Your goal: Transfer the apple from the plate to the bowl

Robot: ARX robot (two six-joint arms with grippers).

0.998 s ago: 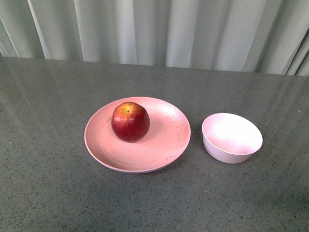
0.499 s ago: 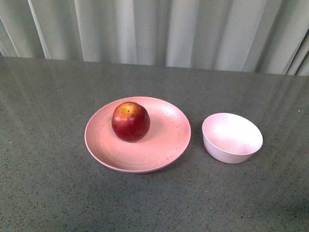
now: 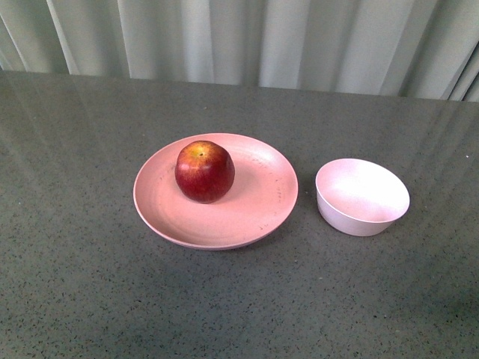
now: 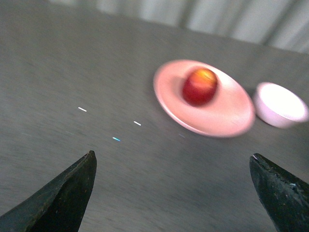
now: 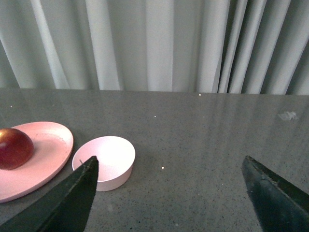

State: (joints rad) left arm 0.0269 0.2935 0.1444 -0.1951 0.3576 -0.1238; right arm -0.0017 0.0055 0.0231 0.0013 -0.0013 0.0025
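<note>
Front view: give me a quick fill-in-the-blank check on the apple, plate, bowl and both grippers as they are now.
1. The apple rests on the ____.
2. In the front view the bowl stands to the ____ of the plate, apart from it.
3. The inside of the bowl is ____.
4. The left gripper and the right gripper are both ____, with nothing between the jaws.

Missing words: plate; right; empty; open.
</note>
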